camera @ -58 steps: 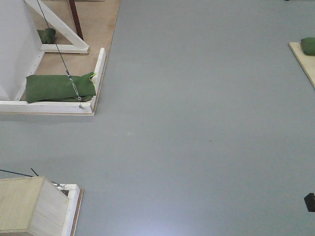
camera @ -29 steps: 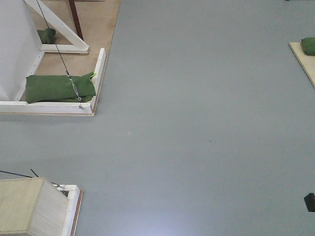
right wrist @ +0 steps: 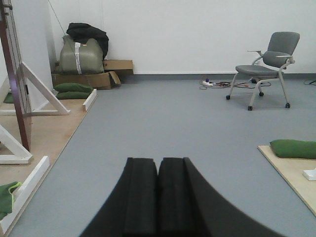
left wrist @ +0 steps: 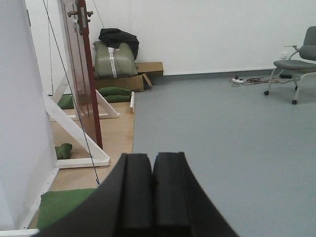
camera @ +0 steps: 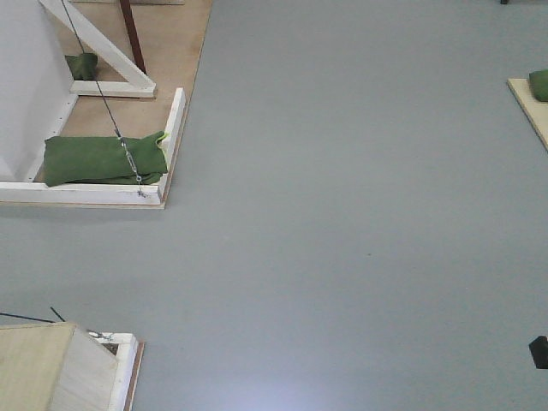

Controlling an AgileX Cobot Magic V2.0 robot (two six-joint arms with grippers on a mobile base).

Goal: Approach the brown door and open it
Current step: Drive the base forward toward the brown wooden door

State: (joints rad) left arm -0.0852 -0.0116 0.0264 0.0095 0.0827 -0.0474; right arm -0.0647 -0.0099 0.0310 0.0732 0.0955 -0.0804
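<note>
Brown door [left wrist: 79, 84] at left, 1 green sandbag [camera: 103, 158] inside white frame [camera: 81, 193], left gripper [left wrist: 152, 190], right gripper [right wrist: 158, 195] both closed.

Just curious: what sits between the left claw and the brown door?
The left wrist view shows a green sandbag, a white brace and a thin cable between the left gripper and the brown door.

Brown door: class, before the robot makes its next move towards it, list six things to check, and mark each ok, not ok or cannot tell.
1. Sight of the brown door: ok, ahead on the left.
2. Sight of its handle: ok, at the top edge of the left wrist view.
3. Door near enough to grasp: not ok, it looks well ahead.
4. Opening of the left gripper: not ok, shut.
5. Opening of the right gripper: not ok, shut.
6. Door latched or free: cannot tell.
</note>
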